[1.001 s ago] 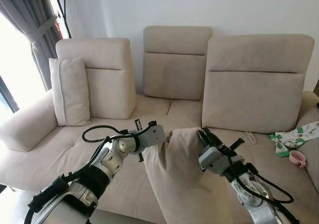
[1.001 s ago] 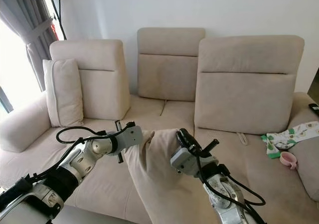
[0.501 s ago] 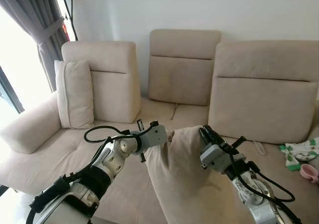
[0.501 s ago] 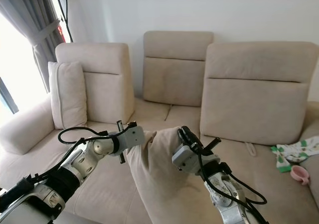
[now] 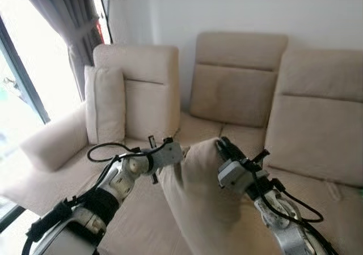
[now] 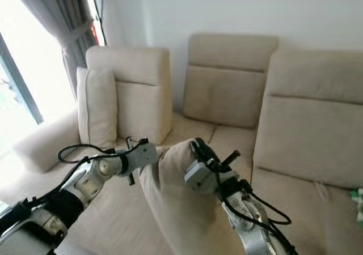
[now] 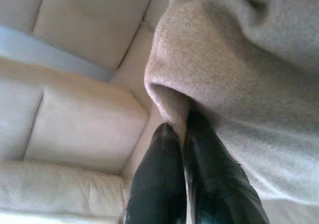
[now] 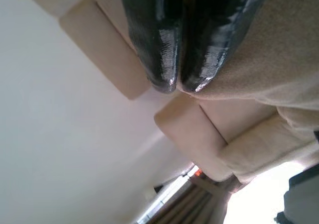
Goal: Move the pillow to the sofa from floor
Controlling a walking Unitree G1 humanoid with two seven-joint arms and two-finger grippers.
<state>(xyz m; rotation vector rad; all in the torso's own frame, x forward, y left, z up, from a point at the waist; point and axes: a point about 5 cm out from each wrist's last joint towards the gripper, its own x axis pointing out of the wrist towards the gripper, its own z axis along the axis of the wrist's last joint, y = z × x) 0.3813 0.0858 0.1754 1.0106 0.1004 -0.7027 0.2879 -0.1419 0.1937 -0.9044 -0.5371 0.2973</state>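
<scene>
The pillow (image 5: pixel 198 192) is hanging in the air in front of the sofa (image 5: pixel 238 96), its long axis going downward. The left gripper (image 5: pixel 180 151) is pinching its top left corner, and the right gripper (image 5: pixel 220 144) is clamping its top right corner. The seat is lying just beyond both grippers.

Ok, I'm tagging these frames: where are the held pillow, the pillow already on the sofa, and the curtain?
held pillow (image 5: pixel 210 198), left eye view, middle of its front face.
pillow on the sofa (image 5: pixel 105 105), left eye view, centre of its front.
curtain (image 5: pixel 71 17), left eye view, gathered folds.
</scene>
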